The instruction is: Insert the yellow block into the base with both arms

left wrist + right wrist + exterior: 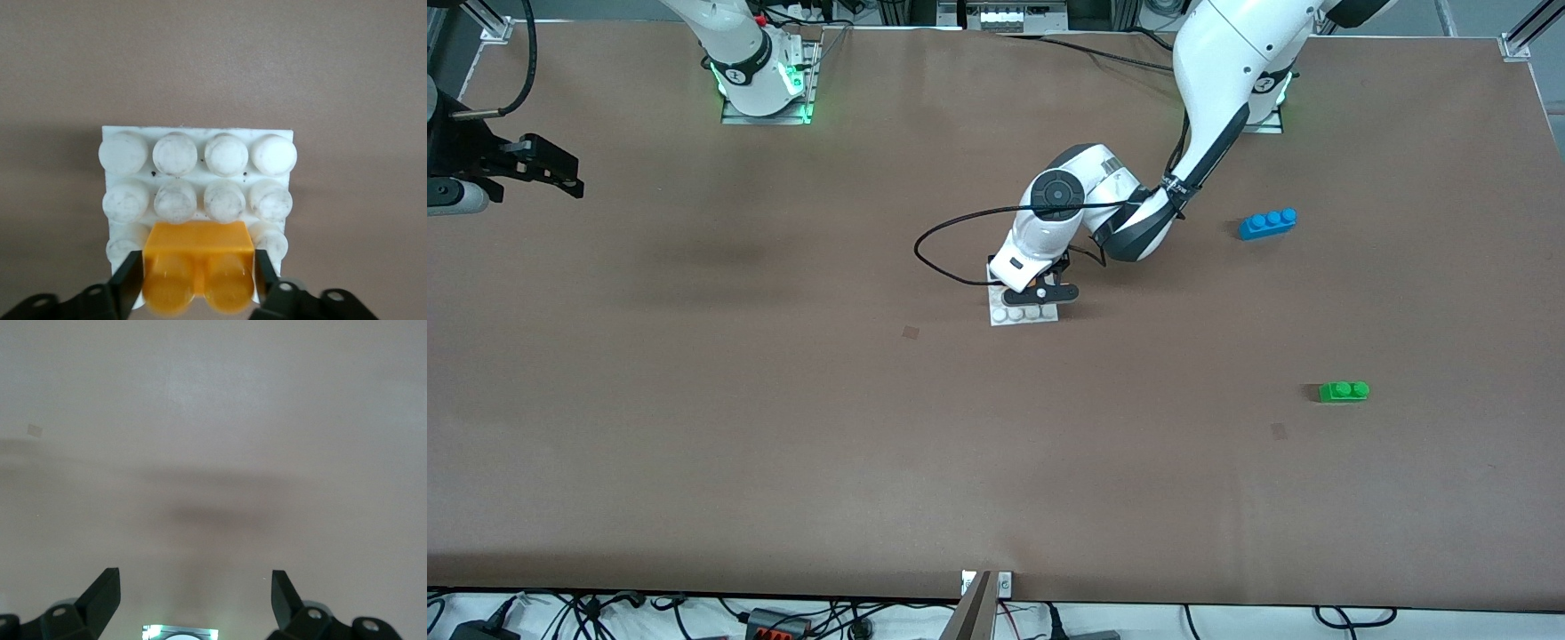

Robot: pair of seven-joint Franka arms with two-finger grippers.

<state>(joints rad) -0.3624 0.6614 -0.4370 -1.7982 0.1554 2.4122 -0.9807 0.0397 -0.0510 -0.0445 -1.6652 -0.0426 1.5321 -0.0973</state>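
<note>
Left gripper (199,283) releases the yellow block (199,270) on the base (197,133); right gripper (195,593) waits, spread wide.

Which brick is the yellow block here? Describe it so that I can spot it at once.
Find the white studded base mid-table, under the left tool. The yellow block sits between that tool's fingers, over the base's edge studs. It is orange-yellow; the blue brick and green brick lie loose toward the left arm's end.

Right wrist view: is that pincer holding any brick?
No, the right pincer is open, with only bare brown table between its fingers.
</note>
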